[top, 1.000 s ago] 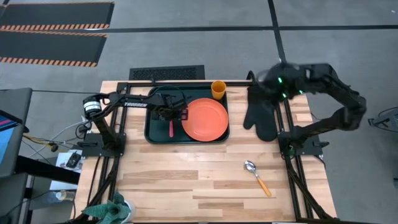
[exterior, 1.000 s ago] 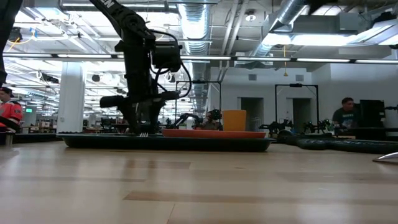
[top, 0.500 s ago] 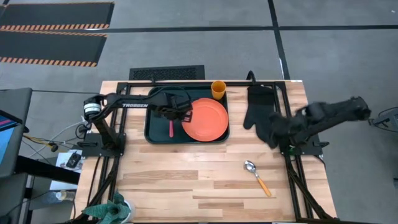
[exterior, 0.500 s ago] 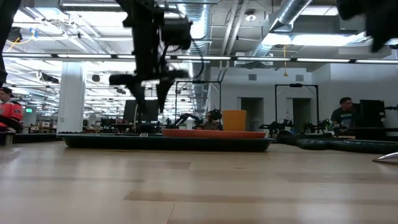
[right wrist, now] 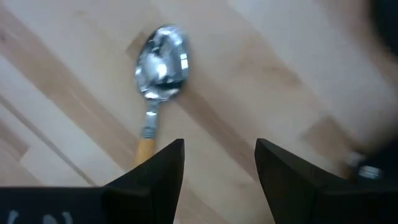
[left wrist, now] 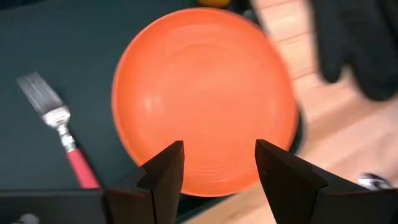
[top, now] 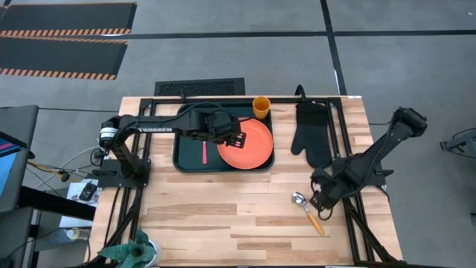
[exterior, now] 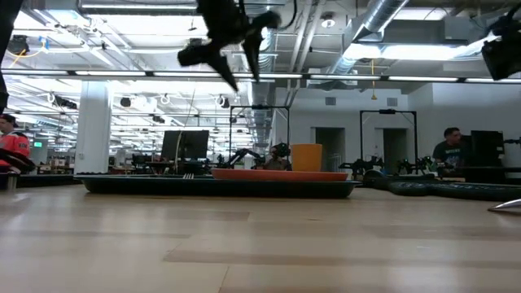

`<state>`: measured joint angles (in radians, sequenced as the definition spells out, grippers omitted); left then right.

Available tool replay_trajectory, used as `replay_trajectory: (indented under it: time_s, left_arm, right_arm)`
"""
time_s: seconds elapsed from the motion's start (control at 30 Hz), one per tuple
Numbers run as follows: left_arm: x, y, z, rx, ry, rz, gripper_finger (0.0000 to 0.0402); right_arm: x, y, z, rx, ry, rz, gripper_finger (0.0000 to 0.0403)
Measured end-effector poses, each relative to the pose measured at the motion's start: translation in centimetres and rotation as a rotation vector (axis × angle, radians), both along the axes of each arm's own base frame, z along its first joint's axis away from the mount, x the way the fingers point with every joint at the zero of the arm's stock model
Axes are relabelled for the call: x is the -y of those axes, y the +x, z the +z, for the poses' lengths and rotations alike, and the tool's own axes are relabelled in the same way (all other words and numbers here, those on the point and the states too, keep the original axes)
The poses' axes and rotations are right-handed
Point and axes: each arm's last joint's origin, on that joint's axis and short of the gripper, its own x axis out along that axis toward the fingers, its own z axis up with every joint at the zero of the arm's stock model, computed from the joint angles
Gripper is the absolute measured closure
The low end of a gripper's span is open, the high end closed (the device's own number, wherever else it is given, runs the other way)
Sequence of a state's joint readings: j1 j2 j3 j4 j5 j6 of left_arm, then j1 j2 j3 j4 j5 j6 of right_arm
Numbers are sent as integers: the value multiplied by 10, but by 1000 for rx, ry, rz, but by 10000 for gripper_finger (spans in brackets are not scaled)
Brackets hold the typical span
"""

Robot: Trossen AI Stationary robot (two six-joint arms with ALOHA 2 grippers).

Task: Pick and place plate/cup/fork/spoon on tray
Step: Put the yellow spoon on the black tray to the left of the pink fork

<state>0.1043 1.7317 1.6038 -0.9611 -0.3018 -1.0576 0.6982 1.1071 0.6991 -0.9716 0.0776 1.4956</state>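
Wooden bench (top: 223,216), light butcher-block, with open workshop floor behind it and a person seated far off at the room's right side.

Right gripper (top: 321,198): had swung down from above the black oven mitt (top: 312,136) at the bench's far right edge, to hang low by the near right part of the bench. Fingers spread, nothing between them. The spoon (right wrist: 155,78) lay just ahead of the fingers in the wrist view, bowl up, yellow handle running back toward the gripper; not yet touched. From above, the spoon (top: 306,211) sat just beside the gripper on bare wood, well apart from the tray.

Left gripper (top: 236,139): had lifted off the fork and drifted across over the left part of the plate (top: 246,141). Fingers apart, empty. Seen from table height it rode high above the tray.

The fork (top: 204,153) lay flat on the tray (top: 184,160), left of the plate, tines toward the far edge, released and at rest. The plate occupied the tray's right half. The cup (top: 261,107) stood at the tray's far right corner.

Judgement: three of four pieces look placed; the spoon is the last one out. The right arm's drop toward it reads as the start of that pick. A flat spoon on wood gives little to grip, and the thin handle may slip or skate when the fingers close.
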Motion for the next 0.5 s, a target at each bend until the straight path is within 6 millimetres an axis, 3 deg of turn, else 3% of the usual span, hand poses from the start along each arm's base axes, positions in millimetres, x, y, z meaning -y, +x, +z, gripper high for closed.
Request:
replay_trajectory:
  time_s: [0.27,0.5]
  left_arm:
    - [21,7,28,67,74,-134,217]
    - [33,7,31,44,91,-246,217]
  right_arm:
    - [-40,22,-31,31,35,56,182]
    - [-57,31,-49,40,81,-28,182]
